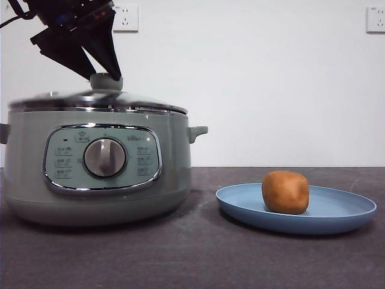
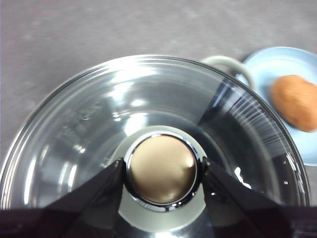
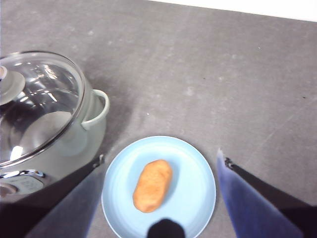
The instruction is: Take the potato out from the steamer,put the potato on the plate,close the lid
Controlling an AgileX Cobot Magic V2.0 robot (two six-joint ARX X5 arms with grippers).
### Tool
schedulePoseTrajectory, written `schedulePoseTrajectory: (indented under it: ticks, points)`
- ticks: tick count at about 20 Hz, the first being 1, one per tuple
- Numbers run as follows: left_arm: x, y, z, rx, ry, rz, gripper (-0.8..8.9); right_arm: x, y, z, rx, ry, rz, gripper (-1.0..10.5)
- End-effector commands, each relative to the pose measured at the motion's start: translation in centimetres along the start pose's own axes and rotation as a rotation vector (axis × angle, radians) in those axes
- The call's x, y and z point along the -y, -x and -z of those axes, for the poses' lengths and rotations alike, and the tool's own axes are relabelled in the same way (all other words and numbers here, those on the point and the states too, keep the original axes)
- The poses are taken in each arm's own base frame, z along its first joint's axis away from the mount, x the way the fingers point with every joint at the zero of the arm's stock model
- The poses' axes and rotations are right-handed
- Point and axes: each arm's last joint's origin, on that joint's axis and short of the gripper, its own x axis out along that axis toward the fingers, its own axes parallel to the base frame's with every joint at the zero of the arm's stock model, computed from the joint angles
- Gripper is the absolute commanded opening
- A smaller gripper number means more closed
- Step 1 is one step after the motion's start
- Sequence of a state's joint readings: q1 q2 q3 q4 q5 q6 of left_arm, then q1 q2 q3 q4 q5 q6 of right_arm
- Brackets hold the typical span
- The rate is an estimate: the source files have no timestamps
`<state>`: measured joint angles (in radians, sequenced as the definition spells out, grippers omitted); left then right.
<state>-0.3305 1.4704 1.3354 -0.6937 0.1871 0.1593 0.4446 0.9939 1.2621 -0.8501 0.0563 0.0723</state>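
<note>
The orange-brown potato (image 1: 286, 191) (image 3: 152, 184) lies on the light-blue plate (image 1: 343, 211) (image 3: 193, 198), to the right of the sage-green steamer (image 1: 102, 174) (image 3: 88, 130). The glass lid (image 1: 96, 99) (image 2: 94, 124) sits over the steamer's chrome rim, slightly blurred in the front view. My left gripper (image 1: 106, 77) (image 2: 162, 171) comes down from the upper left, its jaws shut on the lid's round knob (image 2: 162, 169). High above the plate my right gripper (image 3: 161, 156) hangs open and holds nothing. It is out of the front view.
The steamer's right side handle (image 1: 198, 131) (image 3: 99, 109) juts toward the plate. A dark grey tabletop (image 1: 198, 259) runs to the white back wall, which carries two outlets (image 1: 125, 18) (image 1: 376, 18).
</note>
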Motion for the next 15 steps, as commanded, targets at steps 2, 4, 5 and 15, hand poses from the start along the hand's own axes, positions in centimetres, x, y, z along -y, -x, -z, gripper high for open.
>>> schedulePoseTrajectory:
  ticks: [2,4,5,15]
  points:
    - [-0.1,-0.3,0.6,-0.012,0.013,-0.028,-0.09,0.0,0.0,0.0,0.001,-0.010,0.002,3.7]
    - [0.0,-0.6,0.9,-0.029,0.012,-0.019,-0.09,0.0,0.0,0.0,0.002,-0.010,0.001,3.7]
    - [0.3,-0.7,0.9,-0.035,0.007,-0.013,-0.09,0.0,0.0,0.0,0.002,-0.010,0.001,3.7]
    - [0.4,1.1,-1.1,0.030,0.016,-0.025,4.40,0.0,0.0,0.0,0.001,-0.009,-0.004,3.7]
